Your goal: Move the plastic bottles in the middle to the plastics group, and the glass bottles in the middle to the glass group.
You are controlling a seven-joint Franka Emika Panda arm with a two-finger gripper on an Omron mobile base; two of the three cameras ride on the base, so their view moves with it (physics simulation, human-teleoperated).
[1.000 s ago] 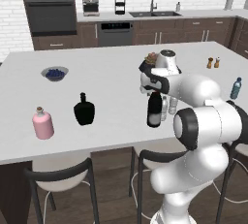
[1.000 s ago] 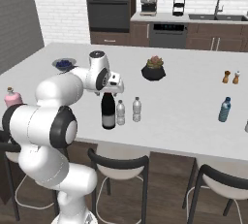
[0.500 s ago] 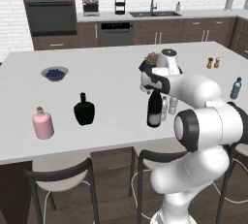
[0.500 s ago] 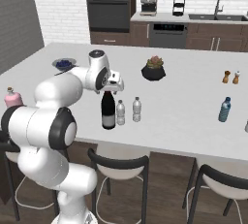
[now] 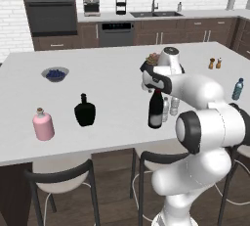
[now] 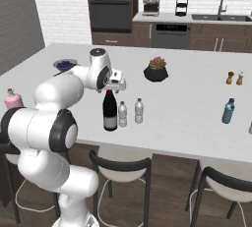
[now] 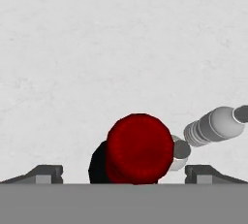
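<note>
**Spotter:** Claw (image 7: 124, 173) hangs directly over the wine bottle (image 5: 156, 110), and your fingers (image 7: 46, 173) stand wide apart on either side of its red cap, gripping nothing. From the hand camera you look straight down on that cap.

**Operator:** Where does the bottle sit?

**Spotter:** Upright near the front edge of the white tabletop (image 5: 107, 78), in the middle. Just beside it on your right stand 2 small clear bottles (image 6: 122, 113), close together.

**Operator:** And the groups?

**Spotter:** On your left, the squat black flask (image 5: 85, 111) and the pink bottle (image 5: 43, 124) with its cork stand near each other, well apart from the wine bottle. Far to your right you have the small blue bottle (image 6: 227, 111). The salt and pepper shakers (image 6: 235, 78) stand behind it.

**Operator:** Anything else up there?

**Spotter:** A dark potted plant (image 6: 156, 69) behind the claw, and a bowl of blue fruit (image 5: 55, 74) at the back left.
</note>
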